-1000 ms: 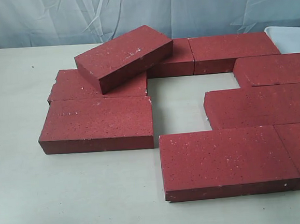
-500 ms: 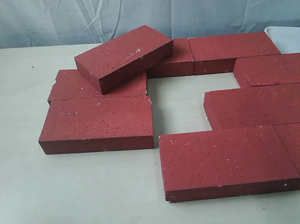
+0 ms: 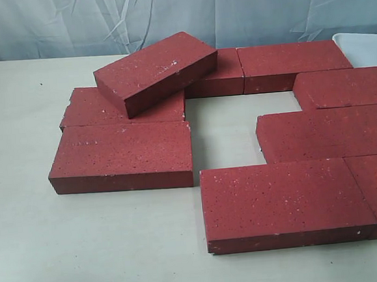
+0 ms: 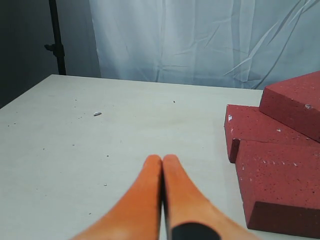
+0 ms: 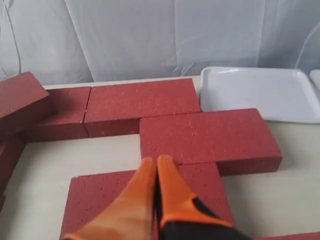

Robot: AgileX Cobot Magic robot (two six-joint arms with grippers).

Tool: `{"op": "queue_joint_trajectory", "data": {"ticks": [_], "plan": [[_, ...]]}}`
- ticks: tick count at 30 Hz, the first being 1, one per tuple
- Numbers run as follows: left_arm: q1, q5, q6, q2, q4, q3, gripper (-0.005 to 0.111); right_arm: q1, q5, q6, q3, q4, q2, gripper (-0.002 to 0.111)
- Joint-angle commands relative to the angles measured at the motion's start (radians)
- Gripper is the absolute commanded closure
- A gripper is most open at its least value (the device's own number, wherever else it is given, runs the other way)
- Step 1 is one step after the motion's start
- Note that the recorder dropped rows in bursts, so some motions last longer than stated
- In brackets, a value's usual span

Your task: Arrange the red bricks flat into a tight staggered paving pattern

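Nine bricks (image 3: 325, 133) sit on the pale tabletop (image 3: 86, 253) in a loose ring around a bare patch in the middle. Eight lie flat. The ninth, the tilted brick (image 3: 155, 70), rests askew at the back left. It is propped on a flat brick (image 3: 94, 108) below it and overlaps the back-row brick (image 3: 223, 81) beside it. Nearer the camera, the front-left brick (image 3: 121, 156) lies flat, touching the one behind it. On the right the bricks lie in staggered rows, some touching edge to edge and others with gaps between them. A white tray (image 3: 364, 47) stands at the back right, just beside the bricks.

The left end effector (image 4: 162, 160) has its orange fingers (image 4: 140, 200) pressed together and holds nothing. It is over bare tabletop, just beside the bricks on the left. The right end effector (image 5: 156, 161) is likewise closed and empty. It hovers over the flat bricks on the right, near the tray.
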Motion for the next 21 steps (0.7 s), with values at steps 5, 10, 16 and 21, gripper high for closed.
{"op": "queue_joint_trajectory", "data": {"ticks": [5,10,16,21], "plan": [[0.002,-0.108,-0.001,-0.004,0.023,0.005,0.107,0.003,0.002,-0.013,-0.017,0.042,0.113,0.108],[0.002,-0.172,-0.001,-0.004,0.023,0.005,0.107,0.003,0.016,-0.024,-0.076,0.046,0.154,0.108],[0.002,-0.232,-0.001,-0.004,0.016,0.005,0.107,0.003,0.032,-0.045,-0.167,0.046,0.212,0.108],[0.002,-0.348,-0.008,-0.004,0.016,0.005,0.107,0.003,0.033,-0.050,-0.202,0.046,0.251,0.108]]}}
